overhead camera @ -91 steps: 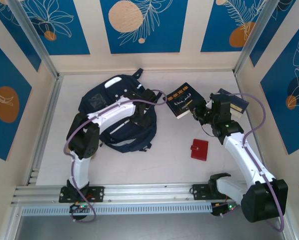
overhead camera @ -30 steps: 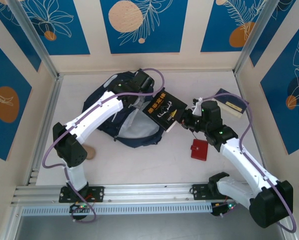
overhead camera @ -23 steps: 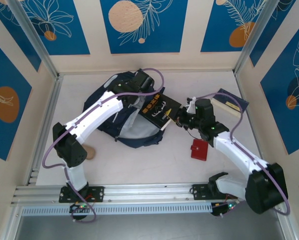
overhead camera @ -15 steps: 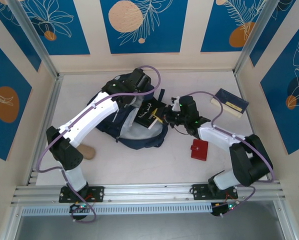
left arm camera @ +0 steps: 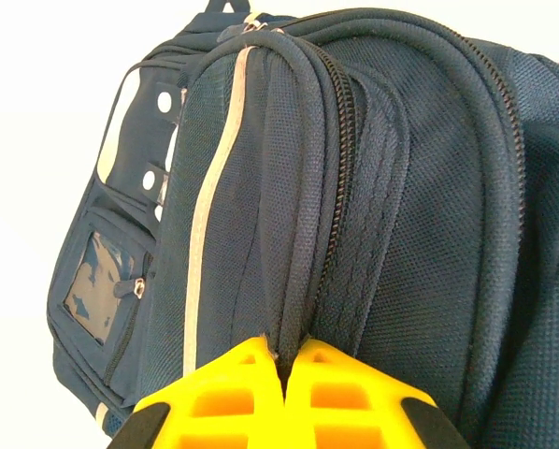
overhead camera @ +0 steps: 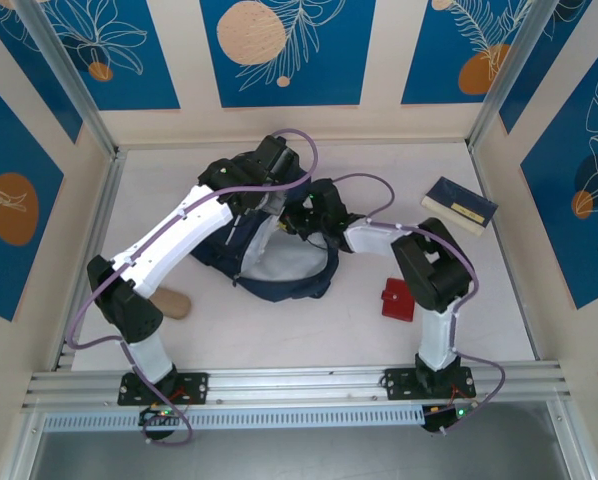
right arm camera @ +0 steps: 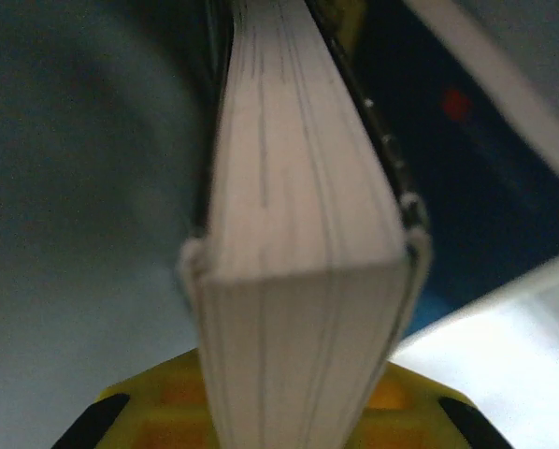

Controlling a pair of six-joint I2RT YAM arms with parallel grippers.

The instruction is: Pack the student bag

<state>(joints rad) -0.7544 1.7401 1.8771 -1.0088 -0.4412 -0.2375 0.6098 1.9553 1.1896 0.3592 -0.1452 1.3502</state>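
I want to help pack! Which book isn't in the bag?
The navy book with the gold label, lying on the table. The other book is in the right gripper, inside the bag.

There is one student bag [overhead camera: 279,284]. There are two books: one navy book [overhead camera: 459,203] with a gold label and one thick book [right arm camera: 298,234] seen edge-on. One red wallet [overhead camera: 398,300], one tan object [overhead camera: 171,301]. Two robot arms: left arm [overhead camera: 179,235], right arm [overhead camera: 434,275].

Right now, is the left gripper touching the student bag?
Touching. The left wrist view shows the left gripper shut on a raised fold of fabric on the student bag, with no gap.
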